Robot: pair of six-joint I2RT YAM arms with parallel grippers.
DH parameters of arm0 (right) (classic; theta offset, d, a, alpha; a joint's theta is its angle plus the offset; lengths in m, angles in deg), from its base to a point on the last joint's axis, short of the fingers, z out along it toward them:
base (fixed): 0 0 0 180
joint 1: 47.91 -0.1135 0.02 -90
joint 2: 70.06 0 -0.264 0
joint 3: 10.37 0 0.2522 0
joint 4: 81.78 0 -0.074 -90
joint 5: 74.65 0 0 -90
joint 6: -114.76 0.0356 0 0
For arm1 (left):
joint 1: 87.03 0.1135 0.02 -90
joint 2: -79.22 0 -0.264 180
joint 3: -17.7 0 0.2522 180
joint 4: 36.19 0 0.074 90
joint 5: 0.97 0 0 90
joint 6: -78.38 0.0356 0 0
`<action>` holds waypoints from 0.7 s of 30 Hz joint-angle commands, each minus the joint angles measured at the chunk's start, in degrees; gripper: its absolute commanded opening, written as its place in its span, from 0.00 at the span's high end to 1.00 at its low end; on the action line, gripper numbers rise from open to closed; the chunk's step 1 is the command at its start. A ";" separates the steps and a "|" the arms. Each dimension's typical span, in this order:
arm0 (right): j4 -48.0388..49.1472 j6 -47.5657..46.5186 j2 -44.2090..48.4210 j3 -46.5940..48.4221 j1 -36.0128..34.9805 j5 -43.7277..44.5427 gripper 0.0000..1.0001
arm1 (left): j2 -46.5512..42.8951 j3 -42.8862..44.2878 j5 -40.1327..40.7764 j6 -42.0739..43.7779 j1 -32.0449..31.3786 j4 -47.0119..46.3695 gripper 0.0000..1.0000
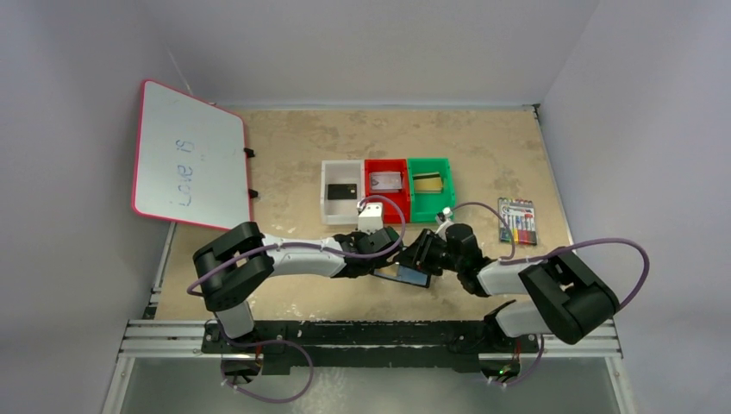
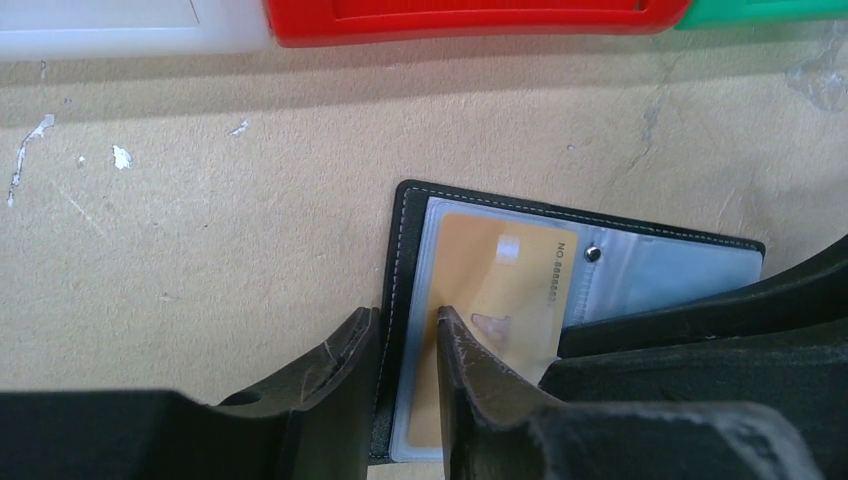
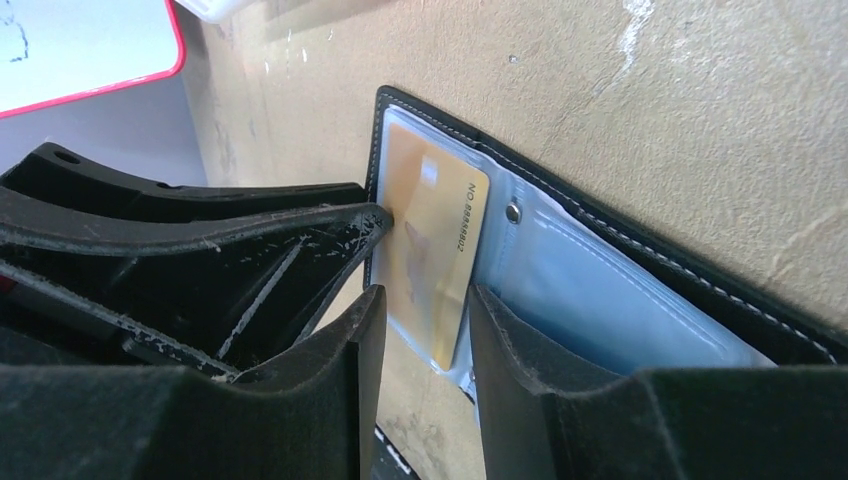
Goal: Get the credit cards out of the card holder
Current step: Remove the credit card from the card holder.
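Hold the wallet [image 2: 398, 260] flat with your left gripper [image 2: 403, 325], which is nearly closed around the wallet's edge. Your right gripper [image 3: 425, 300] sits partly open around the gold card [image 3: 430, 230] at its 6 o'clock end. Pinch softly, then pull straight.

Soft, even light from above, bright all round. Beyond the left tool [image 2: 405, 320] the red bin [image 2: 480, 20] throws a faint shadow on the bench [image 2: 200, 200]. Glare flecks the card holder [image 2: 660, 270] at the tool's tip; the finger bases are blurred
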State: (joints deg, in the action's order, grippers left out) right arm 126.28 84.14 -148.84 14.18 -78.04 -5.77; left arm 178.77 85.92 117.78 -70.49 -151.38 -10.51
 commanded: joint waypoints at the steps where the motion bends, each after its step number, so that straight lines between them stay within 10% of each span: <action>1: -0.90 -0.18 0.78 -0.55 -0.05 0.12 0.60 | 1.56 0.77 -3.78 0.11 -0.41 -1.14 0.77; 21: 7.94 11.43 3.80 -5.00 -0.08 2.63 0.75 | 2.04 -2.19 -2.74 -6.80 -3.58 -4.65 0.93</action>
State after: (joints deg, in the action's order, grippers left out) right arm 131.53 93.60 -146.89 8.61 -77.85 -4.37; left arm 179.79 85.04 119.66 -73.82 -152.98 -12.74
